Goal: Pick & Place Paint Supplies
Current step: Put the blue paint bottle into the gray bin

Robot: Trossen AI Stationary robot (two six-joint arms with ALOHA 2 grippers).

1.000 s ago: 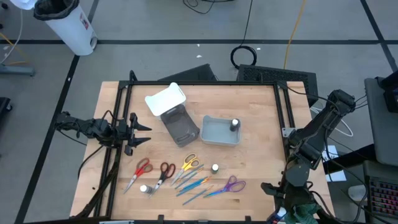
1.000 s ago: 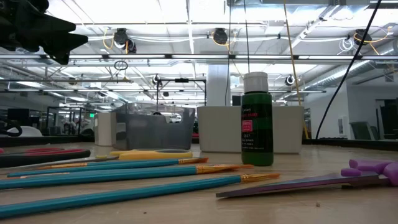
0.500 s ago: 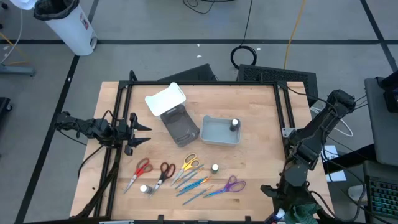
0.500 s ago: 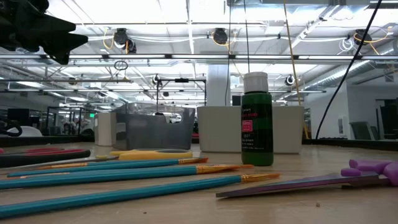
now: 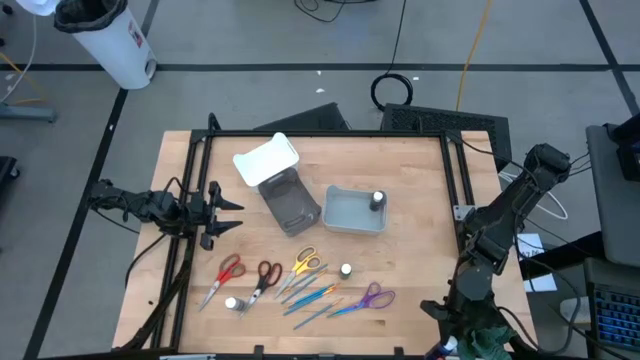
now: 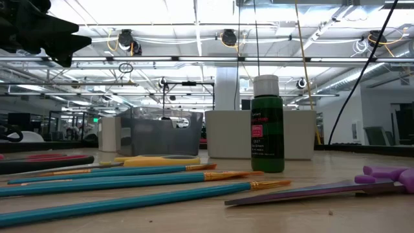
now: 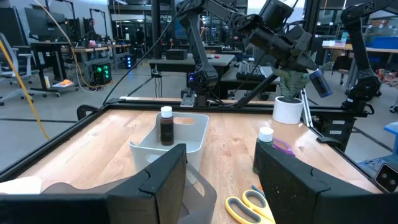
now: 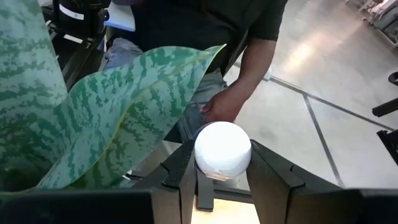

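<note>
Plastic bottle (image 8: 222, 151), white-capped, sat clamped in the right gripper (image 8: 219, 171) off the table's corner, beside a plant (image 8: 74, 106); it looked light, rigid and slick, best gripped round the body. High view: brushes (image 5: 312, 300) and scissors (image 5: 228, 270) lay near the front edge, one bottle in the bin (image 5: 352, 213). Left gripper (image 7: 219, 180) hung parted, empty.

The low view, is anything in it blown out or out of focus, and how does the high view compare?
Low view: the ceiling lights glare white across the top, the nearest teal brushes and purple scissors look soft, and the green paint bottle is fairly sharp. High view: even light, faint shadows, and the wooden table shows no glare.
</note>
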